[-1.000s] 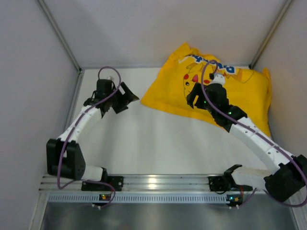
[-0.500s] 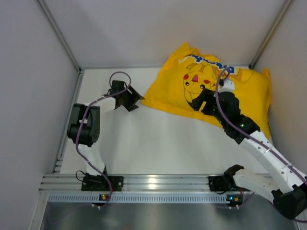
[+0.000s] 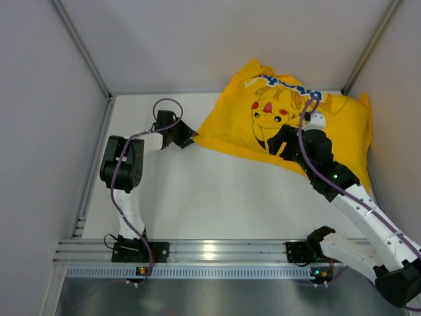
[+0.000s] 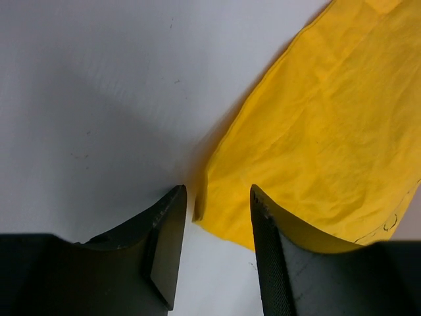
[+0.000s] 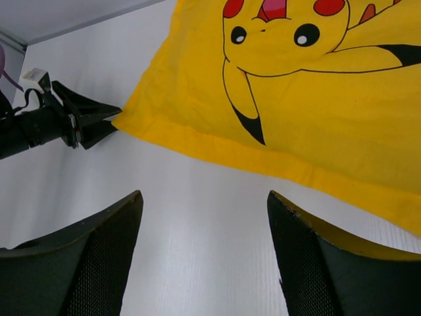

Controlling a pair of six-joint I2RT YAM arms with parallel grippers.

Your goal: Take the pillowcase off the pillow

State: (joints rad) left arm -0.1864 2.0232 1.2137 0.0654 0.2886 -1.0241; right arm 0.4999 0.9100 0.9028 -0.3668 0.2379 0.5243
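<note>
Yellow pillowcase (image 3: pixel 342 125), from above: lay spread at the far right of the white table (image 3: pixel 210 197), printed side up, far corner up against the back wall.
Left gripper (image 3: pixel 185 135), from above: sat low on the table, right at the near-left corner of the case.
Right gripper (image 3: pixel 275 141), from above: hung over the case's near edge, beside the cartoon print (image 3: pixel 271 108).
Left wrist, jaws: stood partly apart, corner tip of the case lying right between them, clear gap on one side, so not clamped.
Left wrist, fabric: ran off to the upper right, creased, flat on the table.
Right wrist, jaws: stood wide apart, held nothing, bare table between them.
Right wrist, case: filled the upper right, hemmed edge just beyond the fingertips, left gripper's tips at its corner over on the left.
</note>
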